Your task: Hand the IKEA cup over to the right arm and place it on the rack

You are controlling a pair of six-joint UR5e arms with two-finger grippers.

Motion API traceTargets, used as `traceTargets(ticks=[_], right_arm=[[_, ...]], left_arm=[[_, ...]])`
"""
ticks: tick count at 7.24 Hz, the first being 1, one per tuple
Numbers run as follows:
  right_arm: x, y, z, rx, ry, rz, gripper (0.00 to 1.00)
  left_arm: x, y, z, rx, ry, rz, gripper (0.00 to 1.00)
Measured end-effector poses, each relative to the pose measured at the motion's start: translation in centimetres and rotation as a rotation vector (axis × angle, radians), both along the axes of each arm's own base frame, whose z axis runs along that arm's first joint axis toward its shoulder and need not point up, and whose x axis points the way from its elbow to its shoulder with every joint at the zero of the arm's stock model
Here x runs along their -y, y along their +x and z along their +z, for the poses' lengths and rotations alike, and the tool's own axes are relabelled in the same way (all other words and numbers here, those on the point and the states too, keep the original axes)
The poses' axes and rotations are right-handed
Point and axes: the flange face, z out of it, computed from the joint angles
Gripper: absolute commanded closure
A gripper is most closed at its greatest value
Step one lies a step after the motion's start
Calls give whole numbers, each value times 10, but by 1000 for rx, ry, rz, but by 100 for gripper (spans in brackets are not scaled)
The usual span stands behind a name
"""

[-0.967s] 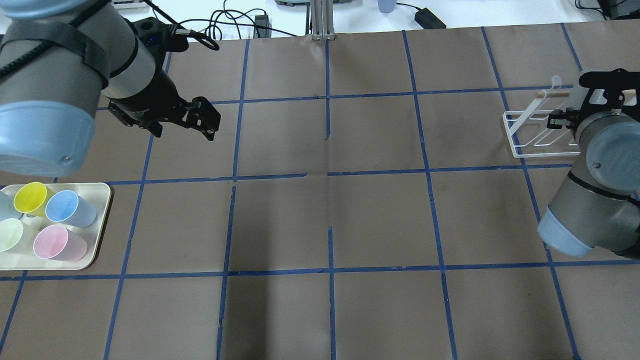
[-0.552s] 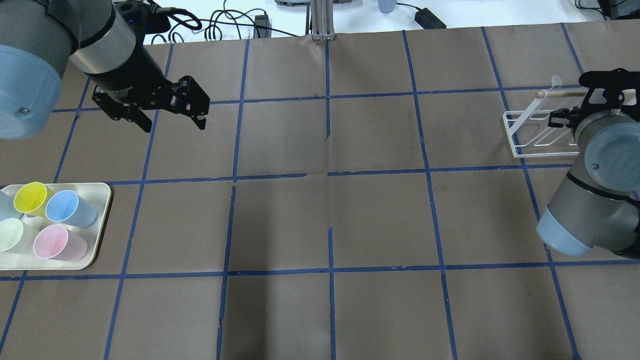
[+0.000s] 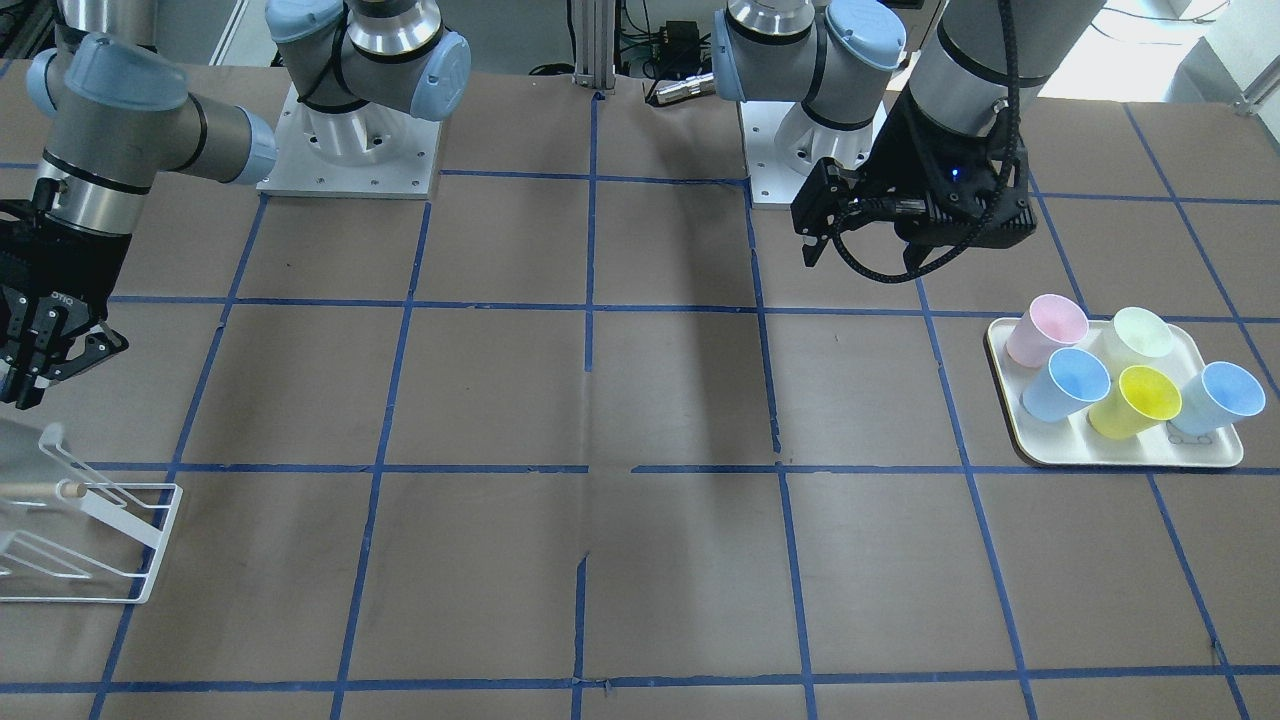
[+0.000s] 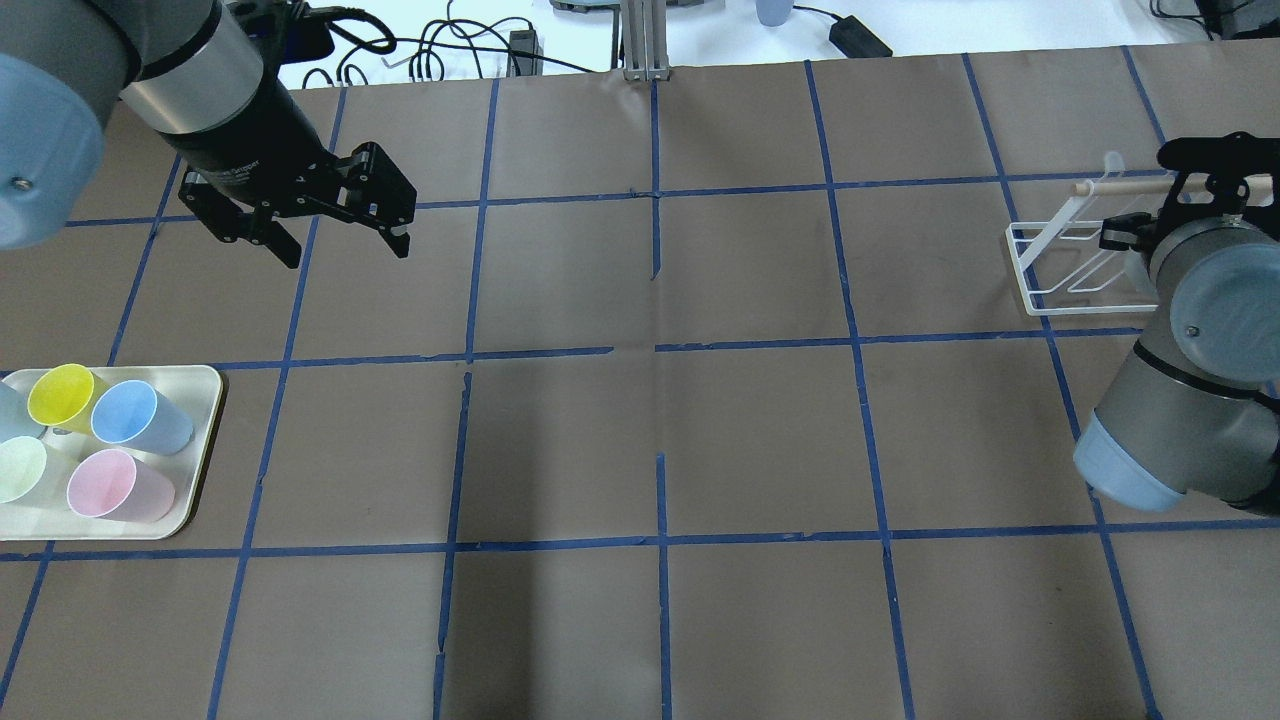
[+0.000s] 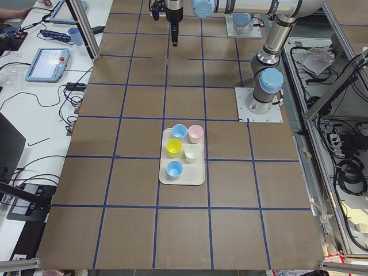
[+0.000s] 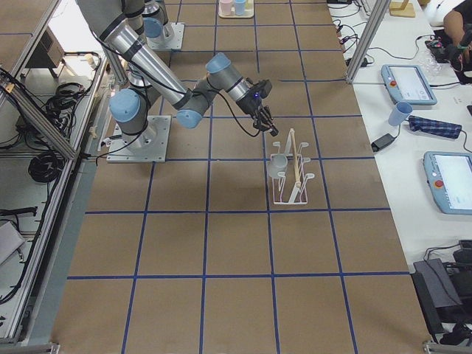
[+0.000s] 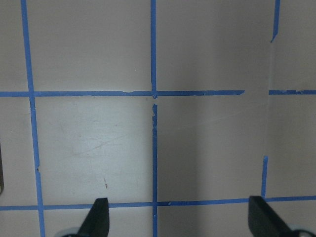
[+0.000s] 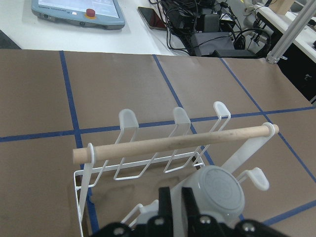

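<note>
The pale grey IKEA cup [image 8: 219, 190] sits upside down on the prongs of the white wire rack [image 8: 148, 168], below its wooden rod [image 8: 173, 140]. It also shows in the exterior right view [image 6: 279, 164]. My right gripper [image 8: 177, 197] is just above and beside the cup, with its fingers close together and empty. It hangs near the rack [image 3: 90, 545] in the front view [image 3: 28, 385]. My left gripper [image 4: 345, 245] is open and empty, over bare table at the far left [image 7: 177, 222].
A cream tray [image 4: 200, 385] at the left front holds several coloured cups: yellow [image 4: 60, 395], light blue [image 4: 130, 412], pink [image 4: 105, 485], pale green [image 4: 18, 468]. Blue tape lines grid the brown table. Cables lie past the far edge.
My left gripper has moved left and toward the far edge, and turned, staying open and empty. The right arm has barely shifted near the rack.
</note>
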Motion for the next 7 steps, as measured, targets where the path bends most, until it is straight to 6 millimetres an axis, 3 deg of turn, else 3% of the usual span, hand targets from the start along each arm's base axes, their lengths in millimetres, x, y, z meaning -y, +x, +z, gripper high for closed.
traceTargets(ticks=[1, 2, 3, 7], right_arm=[[8, -2, 9, 13, 17, 7, 14], [15, -4, 25, 41, 72, 13, 12], [17, -4, 46, 77, 149, 15, 0], [49, 2, 140, 233, 510, 42, 0]], left_arm=[[0, 0, 1, -1, -1, 0, 0], [0, 0, 2, 0, -4, 0, 0], [-1, 1, 2, 3, -5, -4, 0], [-6, 1, 3, 9, -14, -20, 0]])
